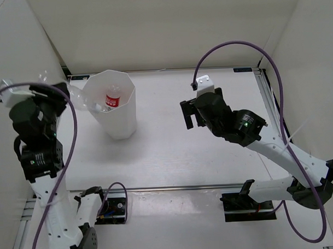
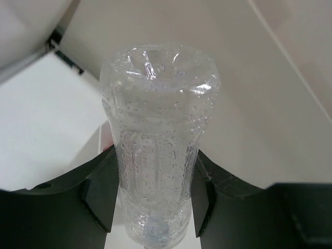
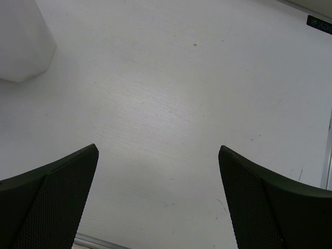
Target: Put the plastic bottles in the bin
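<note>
At the far left, my left gripper (image 2: 150,205) is clamping its black fingers (image 2: 98,199) tight around the lower body of a clear ribbed bottle (image 2: 158,129), whose dimpled base is pointing away from the wrist camera toward the wall. From above, this arm is sitting beside the left wall, to the left of the bin (image 1: 122,123) and not over it. The white faceted bin is standing upright just right of that arm, and a red-labelled bottle (image 1: 112,100) is already lying inside. To do this step well, I am judging that I should carry the clear bottle rightward until it is hanging fully above the wide rim — clear of the edge — and only then let go, since so light a bottle could bounce off the rim. Farther right, my right gripper (image 3: 158,197) is hovering wide open, holding nothing, over the white table (image 1: 173,151), well apart from the bin.
</note>
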